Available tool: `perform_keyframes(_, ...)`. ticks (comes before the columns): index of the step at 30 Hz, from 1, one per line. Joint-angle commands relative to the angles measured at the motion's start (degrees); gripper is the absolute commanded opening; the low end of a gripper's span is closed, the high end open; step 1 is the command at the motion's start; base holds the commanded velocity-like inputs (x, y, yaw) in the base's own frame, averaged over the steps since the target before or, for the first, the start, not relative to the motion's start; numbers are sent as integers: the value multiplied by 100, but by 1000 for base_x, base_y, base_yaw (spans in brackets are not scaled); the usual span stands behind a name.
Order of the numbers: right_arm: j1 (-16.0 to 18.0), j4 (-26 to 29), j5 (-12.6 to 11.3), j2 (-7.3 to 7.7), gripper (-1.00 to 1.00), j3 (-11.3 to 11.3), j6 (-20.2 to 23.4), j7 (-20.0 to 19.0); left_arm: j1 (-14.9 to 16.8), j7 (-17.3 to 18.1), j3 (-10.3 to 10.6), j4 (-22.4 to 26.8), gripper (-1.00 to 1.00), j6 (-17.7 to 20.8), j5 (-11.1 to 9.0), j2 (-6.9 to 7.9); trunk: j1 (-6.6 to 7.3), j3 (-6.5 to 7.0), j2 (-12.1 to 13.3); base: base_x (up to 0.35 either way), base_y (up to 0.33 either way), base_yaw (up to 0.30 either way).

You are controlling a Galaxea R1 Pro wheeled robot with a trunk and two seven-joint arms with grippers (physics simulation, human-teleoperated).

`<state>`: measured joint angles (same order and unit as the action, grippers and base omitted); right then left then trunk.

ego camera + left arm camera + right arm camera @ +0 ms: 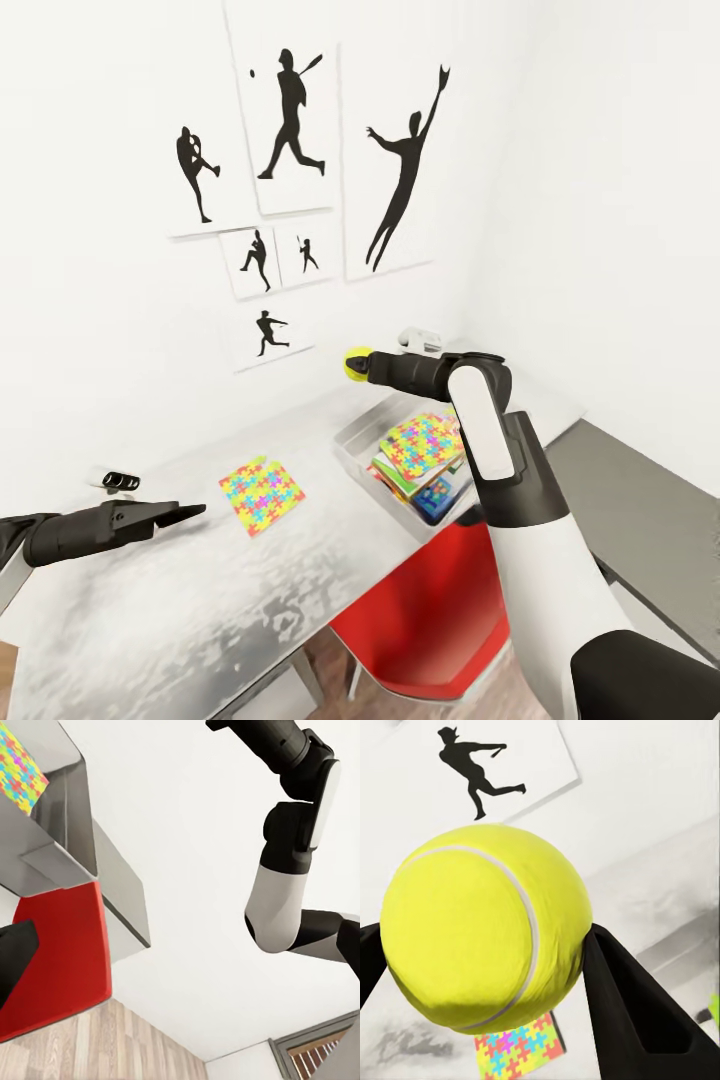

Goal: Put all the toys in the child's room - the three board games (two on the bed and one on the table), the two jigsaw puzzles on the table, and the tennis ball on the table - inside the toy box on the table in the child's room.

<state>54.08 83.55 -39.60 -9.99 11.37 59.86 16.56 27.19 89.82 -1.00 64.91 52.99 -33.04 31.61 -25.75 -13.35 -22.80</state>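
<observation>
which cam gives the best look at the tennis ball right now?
Right wrist view: the tennis ball sits large between the right gripper fingers, seam visible. In the head view it is a small yellow-green ball at the gripper tip, above the table.

1. Six white posters point(290, 120) with black silhouettes of ball players hang on the white wall: three large above, two small below them, one lowest.
2. The lowest poster point(495, 765), a throwing figure, also shows in the right wrist view.
3. Red chair point(430, 610) tucked under the desk edge; red seat point(60, 952) in left wrist view.
4. Wood plank floor point(105, 1050).
5. Small white object point(420, 340) near the corner, identity unclear.
6. Small white object with dark holes point(115, 480) at far left.
</observation>
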Motion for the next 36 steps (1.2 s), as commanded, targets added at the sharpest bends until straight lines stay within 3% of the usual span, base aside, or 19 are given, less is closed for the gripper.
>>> perform_keyframes(1, 6, 4, -78, 0, -100, 3, 14, 76, 4, 18, 3, 4, 100, 60, -1, 3, -3, -11, -12, 0, -247, 0)
perform_keyframes(13, 6, 4, -83, 0, -100, 13, 14, 76, 4, 18, 3, 4, 100, 54, -1, 3, -3, 68, -12, 0, -259, 0)
perform_keyframes(36, -208, 21, -66, 0, -100, -3, 14, 76, 3, 18, 3, 4, 100, 54, -1, 3, -3, 285, -12, 0, -13, 0)
